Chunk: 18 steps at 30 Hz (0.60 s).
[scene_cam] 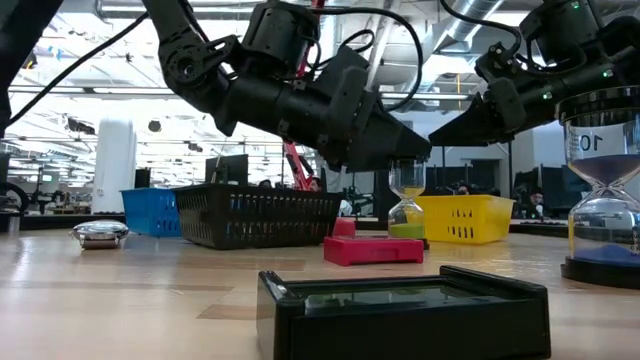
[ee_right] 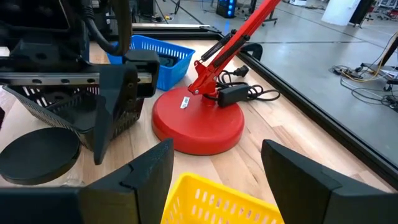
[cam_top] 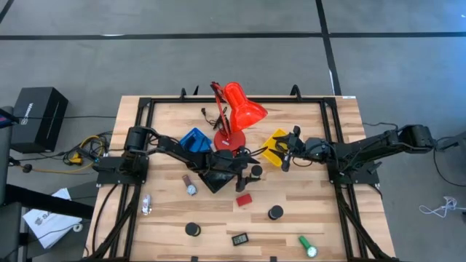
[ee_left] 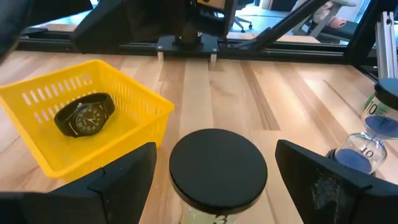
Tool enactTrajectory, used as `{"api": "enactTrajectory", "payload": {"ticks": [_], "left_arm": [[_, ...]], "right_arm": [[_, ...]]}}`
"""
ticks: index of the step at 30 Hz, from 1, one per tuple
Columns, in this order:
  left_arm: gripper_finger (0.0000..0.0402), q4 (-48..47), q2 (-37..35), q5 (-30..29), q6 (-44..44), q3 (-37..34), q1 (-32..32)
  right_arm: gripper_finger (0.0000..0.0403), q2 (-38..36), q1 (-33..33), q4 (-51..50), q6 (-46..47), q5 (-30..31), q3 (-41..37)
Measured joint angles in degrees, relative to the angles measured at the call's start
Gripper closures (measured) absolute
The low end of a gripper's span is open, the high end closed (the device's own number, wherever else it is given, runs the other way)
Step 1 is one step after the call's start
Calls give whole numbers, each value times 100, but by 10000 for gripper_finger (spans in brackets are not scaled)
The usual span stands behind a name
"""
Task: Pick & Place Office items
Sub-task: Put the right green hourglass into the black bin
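A small hourglass with a black round cap [ee_left: 217, 165] and green sand [scene_cam: 407, 205] stands upright on the table near the yellow tray [ee_left: 93, 124]. My left gripper [ee_left: 214, 149] is open and reaches almost level; its fingers stand either side of the cap, with a gap on both sides. A black wristwatch [ee_left: 84, 115] lies in the yellow tray. My right gripper [ee_right: 217, 146] hangs open over that tray's edge [cam_top: 277, 145], holding nothing. A red block [cam_top: 243, 199], black discs [cam_top: 275, 212], a black rectangle [cam_top: 240, 238] and a green cylinder [cam_top: 307, 246] lie nearer the front edge.
The red desk lamp [cam_top: 237, 109] stands behind the trays, its base [ee_right: 199, 121] ahead of my right gripper. A blue tray [cam_top: 195, 138] and a black basket [scene_cam: 258, 215] sit under my left arm. A blue-sand hourglass [ee_left: 373, 137] stands close by. Silvery bits [cam_top: 146, 204] lie left.
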Motion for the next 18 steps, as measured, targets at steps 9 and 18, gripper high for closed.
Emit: {"api": "enactTrajectory", "payload": {"ticks": [9, 18], "left_arm": [[78, -119, -2, -4, -40, 0, 26], [106, -104, -11, -25, -64, 2, 136]], "right_arm": [[168, 0, 0, -2, 0, 0, 0], [168, 0, 0, -7, 2, -1, 2]]}}
